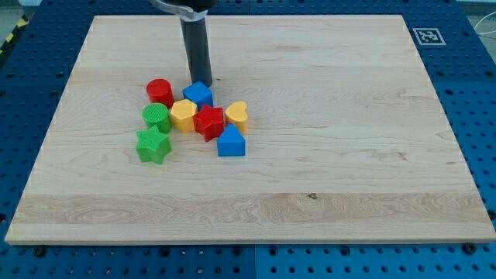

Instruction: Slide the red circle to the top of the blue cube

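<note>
The red circle (160, 91) stands on the wooden board at the left end of a tight cluster of blocks. The blue cube (198, 94) sits just to its right, with a small gap between them. My tip (199, 81) is at the lower end of the dark rod, right at the top edge of the blue cube and to the upper right of the red circle. It seems to touch the cube's far side.
A green circle (156, 117), green star (153, 145), yellow hexagon (184, 115), red star (208, 122), yellow heart (237, 114) and blue triangular block (231, 142) crowd below the cube. The board's (349, 155) top edge is near the rod. A marker tag (425, 35) sits at the top right corner.
</note>
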{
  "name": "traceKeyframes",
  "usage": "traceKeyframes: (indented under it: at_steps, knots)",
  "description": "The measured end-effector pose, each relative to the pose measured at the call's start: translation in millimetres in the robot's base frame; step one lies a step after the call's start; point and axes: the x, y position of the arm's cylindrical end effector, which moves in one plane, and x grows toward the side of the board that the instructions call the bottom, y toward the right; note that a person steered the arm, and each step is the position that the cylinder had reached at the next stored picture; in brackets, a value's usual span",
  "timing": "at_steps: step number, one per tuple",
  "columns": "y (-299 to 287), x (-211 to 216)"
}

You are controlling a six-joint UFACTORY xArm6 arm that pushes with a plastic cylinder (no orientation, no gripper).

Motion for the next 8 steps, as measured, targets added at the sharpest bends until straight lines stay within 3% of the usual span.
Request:
traceKeyframes:
  at_steps: [3,4,8]
  knots:
    - [0.0,63.1]
    - [0.0,65.8]
    - [-29.6,-31.4]
